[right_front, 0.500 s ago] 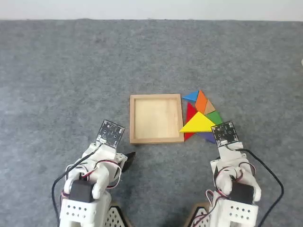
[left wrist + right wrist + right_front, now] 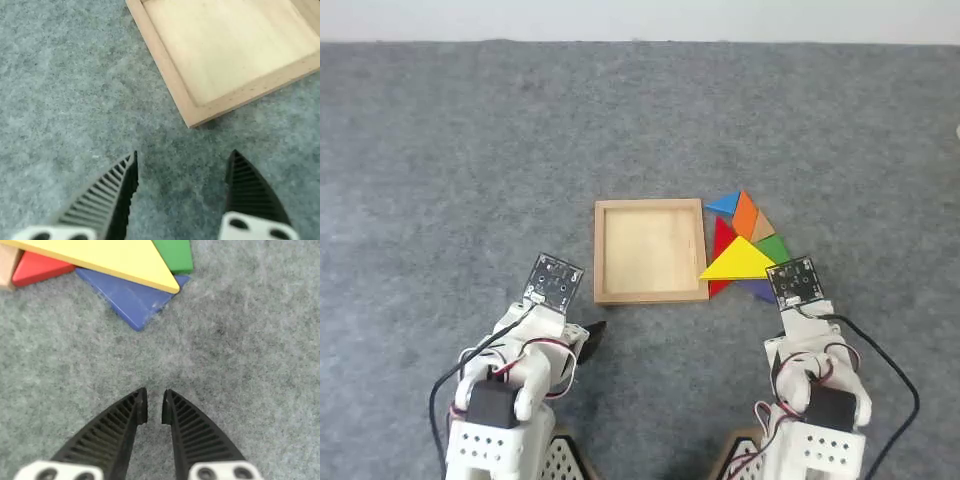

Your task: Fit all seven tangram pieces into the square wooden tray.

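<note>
High view first: the grey felt table [image 2: 470,150] carries the square wooden tray [image 2: 650,295] at its middle, squared to the table's edges and with nothing in it. The tangram pieces [image 2: 745,245] lie in an overlapping heap just beside its right rim. No piece is placed, so I judge the task to be at its first pick.

The big yellow triangle [image 2: 740,264] lies on top of the heap. Its long edge runs across the table, its apex points away from the arms, and one tip reaches the tray's rim. A dark blue piece [image 2: 130,295] juts out under it towards the right arm.

The left gripper [image 2: 183,165] hangs wide open over bare felt near the tray's corner. The right gripper [image 2: 155,405] is all but closed on nothing, just short of the heap. It would need to open and reach forward, likely for the yellow triangle first.
</note>
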